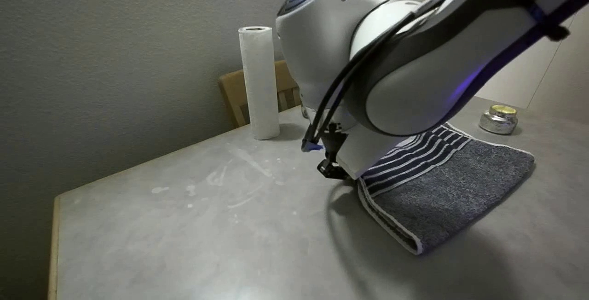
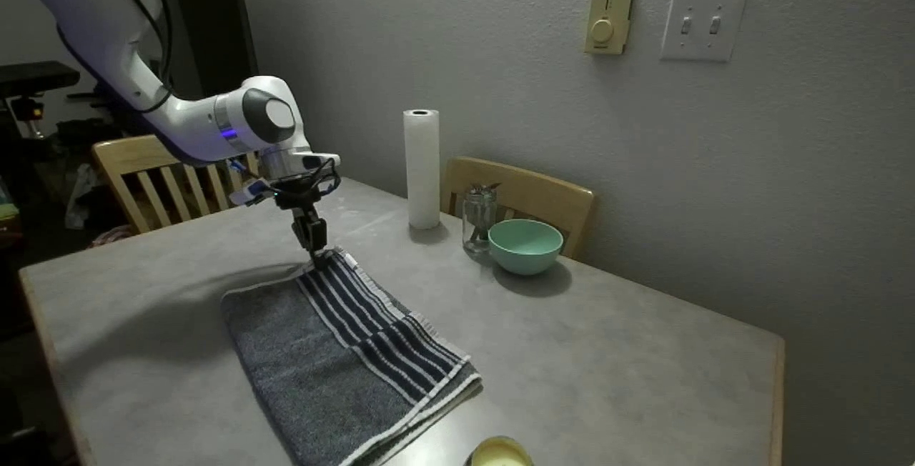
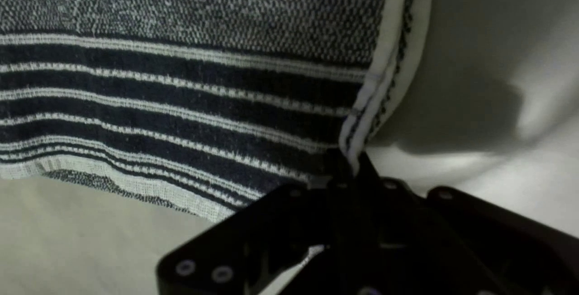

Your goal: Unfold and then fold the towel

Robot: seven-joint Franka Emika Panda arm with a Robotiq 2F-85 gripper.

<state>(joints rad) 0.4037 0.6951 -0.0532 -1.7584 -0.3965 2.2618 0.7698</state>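
Wrist view, shadowed hand [image 3: 352, 169] pressed together, pinching towel [image 3: 181, 91], apparently near a corner

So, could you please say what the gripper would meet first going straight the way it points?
Probably the tabletop: the gripper points down, pinching the towel, though more towel may lie between.

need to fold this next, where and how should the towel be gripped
Probably at the striped corner, where the gripper is clamped, coming from above: the towel lies folded flat, and its white hem gives a thin edge to pinch.
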